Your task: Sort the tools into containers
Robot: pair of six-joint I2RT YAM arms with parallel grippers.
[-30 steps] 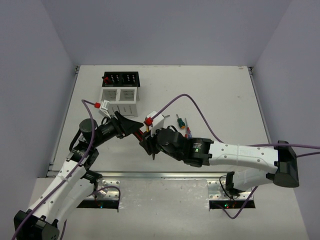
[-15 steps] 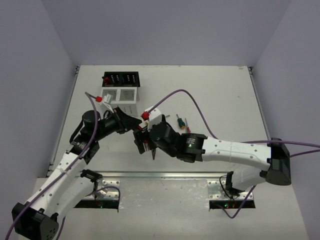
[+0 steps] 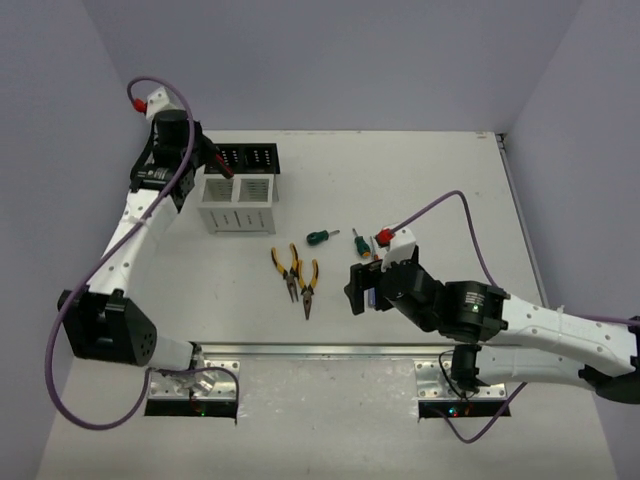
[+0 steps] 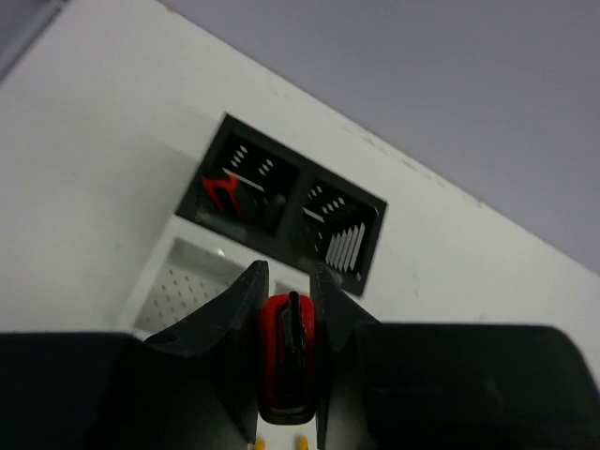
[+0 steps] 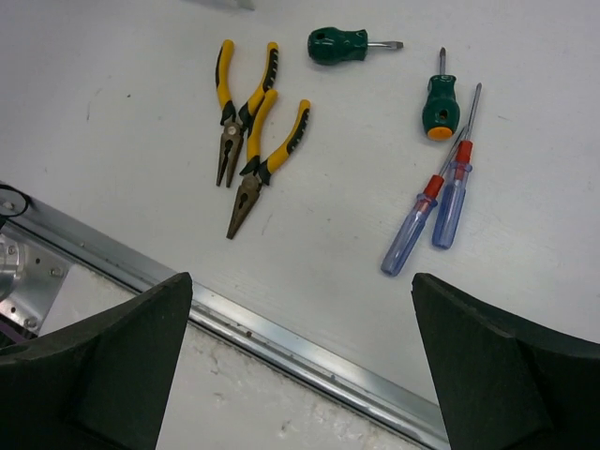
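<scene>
The left hand (image 4: 286, 277) clamps the cutters (image 4: 285, 361) lengthwise between its fingers, pointing toward the black bin (image 4: 305, 161) beyond the white bin (image 4: 173, 286). The right hand (image 5: 300, 366) gapes above pliers (image 5: 232, 122) and screwdrivers (image 5: 450, 211) on the surface (image 5: 112, 141).

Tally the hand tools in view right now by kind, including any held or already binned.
Yellow-handled pliers: 2
Green-handled screwdrivers: 2
Blue-handled screwdrivers: 2
Red-handled tools: 2, one held aloft, one inside the black bin
Total: 8
</scene>
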